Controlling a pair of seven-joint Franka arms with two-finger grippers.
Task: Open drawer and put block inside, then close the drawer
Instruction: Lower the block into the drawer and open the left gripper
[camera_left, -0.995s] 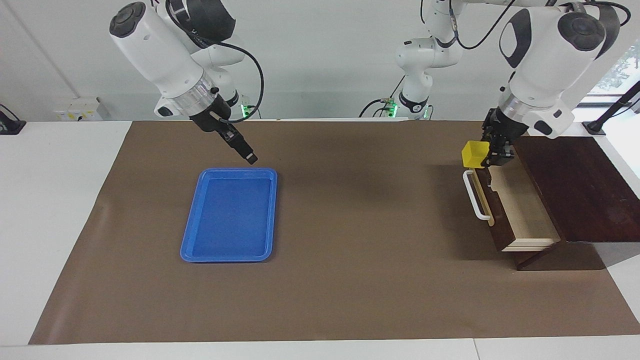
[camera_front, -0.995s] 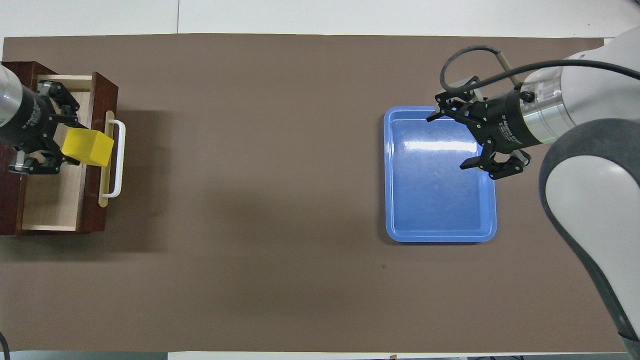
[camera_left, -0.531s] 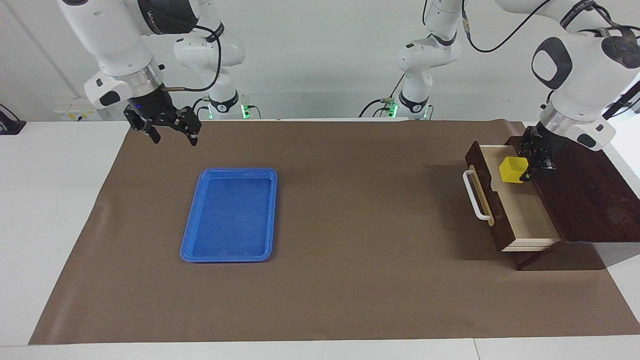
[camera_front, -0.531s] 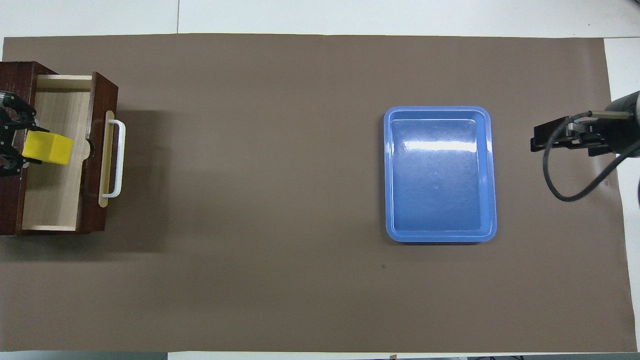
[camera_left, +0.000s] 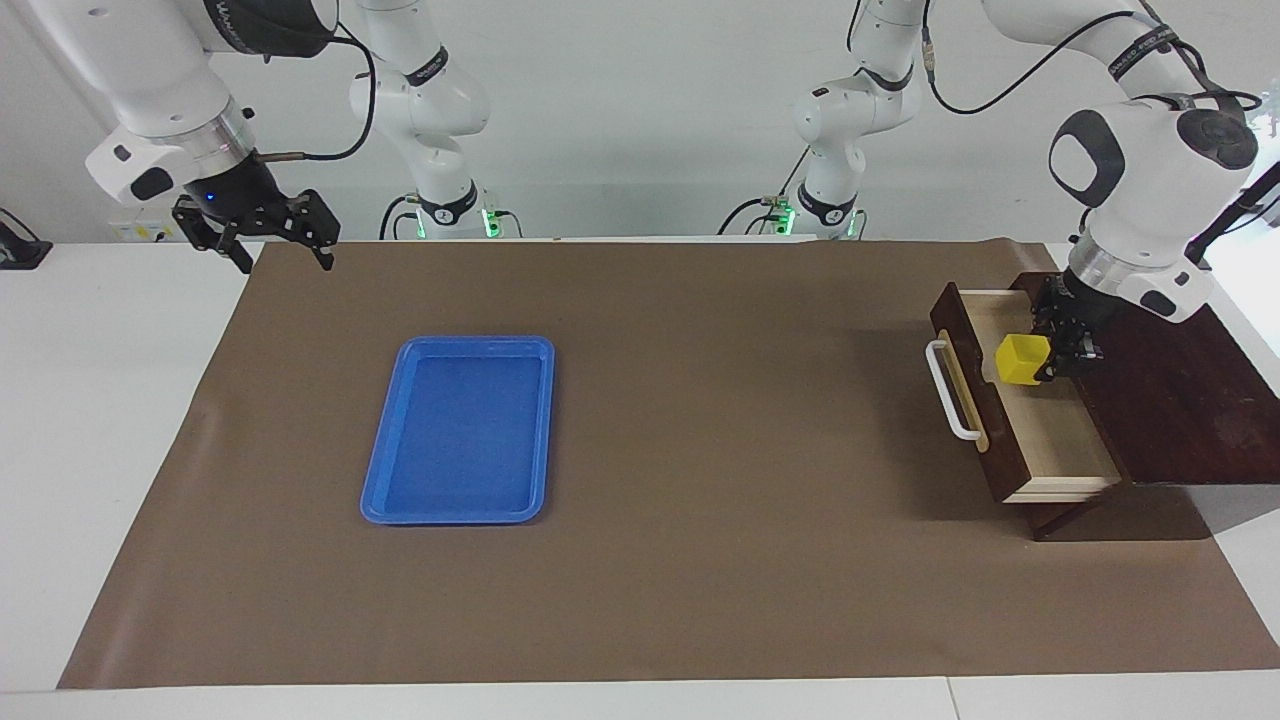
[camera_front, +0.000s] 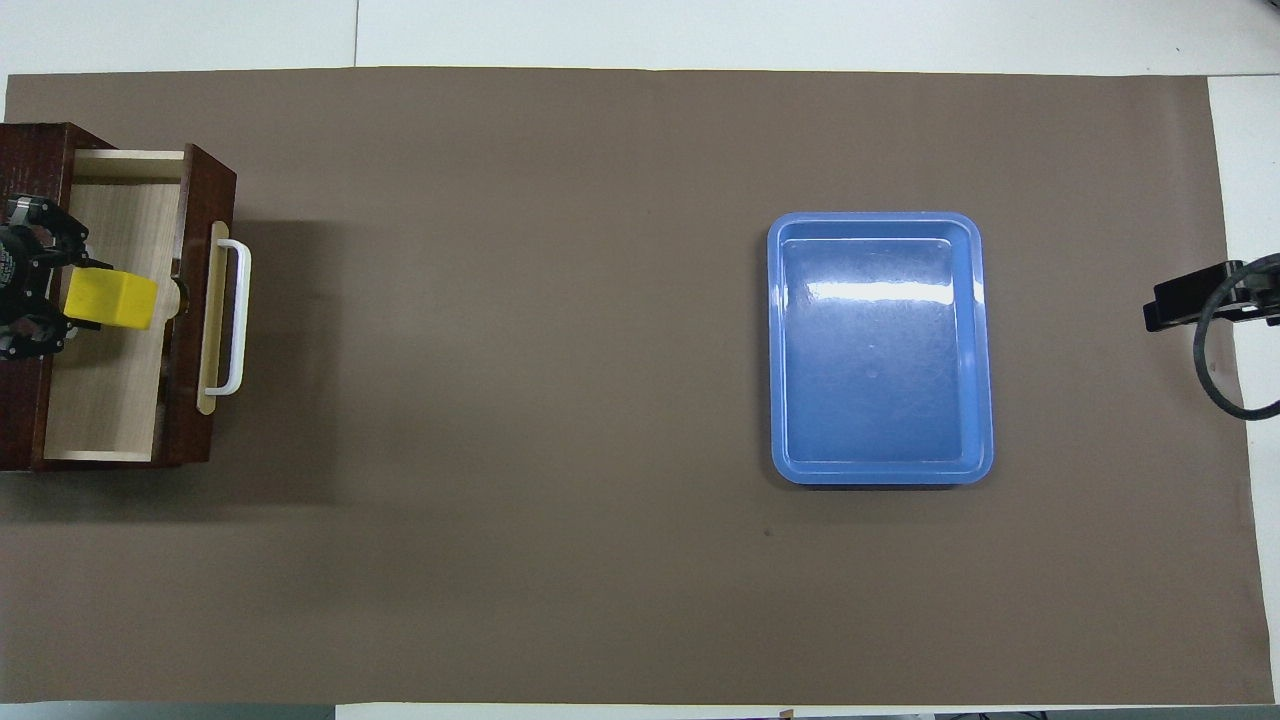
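Yellow block (camera_left: 1022, 359) is sitting in the left gripper (camera_left: 1050, 362), jaws clamped on it, hanging over the pale wood inside of the drawer (camera_left: 1055, 430). The drawer is standing pulled out of the dark brown box (camera_left: 1170, 390) at the left arm's end of the bench (camera_left: 700, 560), its white handle (camera_left: 950, 390) facing the middle of the brown mat. So opening looks done; the step in hand is putting the block in. Block is looking low over the middle of the drawer's length, just inside the front panel; whether it is touching the floor, cannot tell.

Next move is calling for lowering until the block is resting on the drawer bottom, then spreading the jaws and lifting clear without dragging it. After that the front needs pushing in to shut.

Right gripper (camera_left: 270, 232) is waiting, jaws spread wide and holding nothing, over the mat's edge at the right arm's end. Blue tray (camera_left: 460, 430) is lying on the mat near that end.
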